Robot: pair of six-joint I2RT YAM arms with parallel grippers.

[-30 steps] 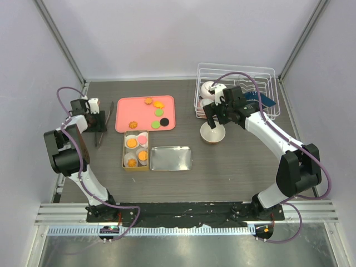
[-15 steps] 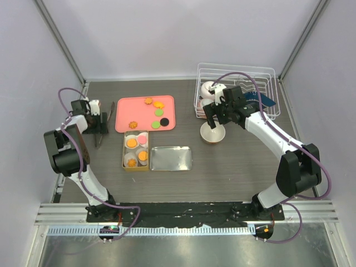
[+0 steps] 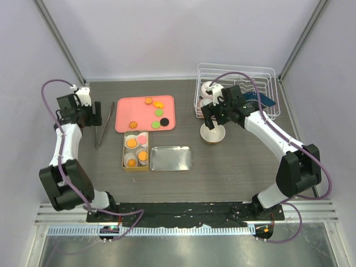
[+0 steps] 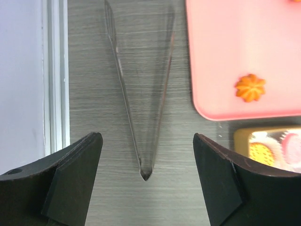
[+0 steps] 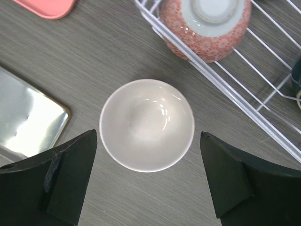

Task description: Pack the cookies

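Cookies lie on a pink tray (image 3: 143, 114): orange ones (image 3: 148, 100), green ones (image 3: 159, 112), a black one (image 3: 164, 121). Three orange cookies show in the left wrist view. More cookies sit in white paper cups in a yellow box (image 3: 123, 151). My left gripper (image 3: 95, 113) is open and empty above clear tongs (image 4: 141, 94) lying on the table left of the tray; the tongs' joined end lies between the jaws (image 4: 146, 188). My right gripper (image 3: 214, 118) is open and empty above a white bowl (image 5: 146, 125), not touching it.
A shiny metal lid (image 3: 171, 158) lies right of the box. A white wire rack (image 3: 261, 72) at the back right holds a red patterned bowl (image 5: 207, 23) and a dark blue item. A metal rail (image 4: 56, 70) runs along the table's left edge.
My left arm has swung its elbow toward the near side, and its gripper has shifted slightly back along the tongs. My right gripper has edged slightly left over the white bowl.
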